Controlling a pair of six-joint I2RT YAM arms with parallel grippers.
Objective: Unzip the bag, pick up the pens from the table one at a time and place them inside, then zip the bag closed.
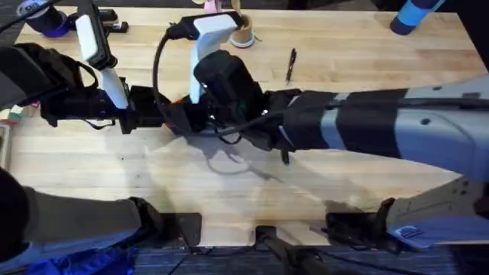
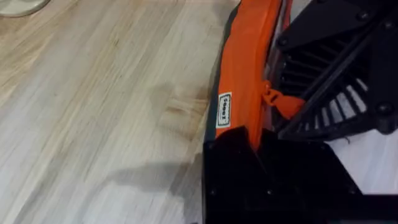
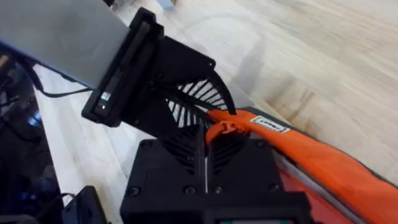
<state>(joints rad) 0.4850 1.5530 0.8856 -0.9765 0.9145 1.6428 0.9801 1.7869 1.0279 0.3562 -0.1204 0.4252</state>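
Between both grippers, orange bag (image 3: 336,165) seemingly half-unzipped.

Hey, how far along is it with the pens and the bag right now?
Early, probably the unzipping step. Nothing looks finished: two pens lie on the table, not in the bag. In hand: the left pincer grips the edge of the orange bag, and the right pincer is shut on the zip pull. Left: loading the pens, then zipping closed.
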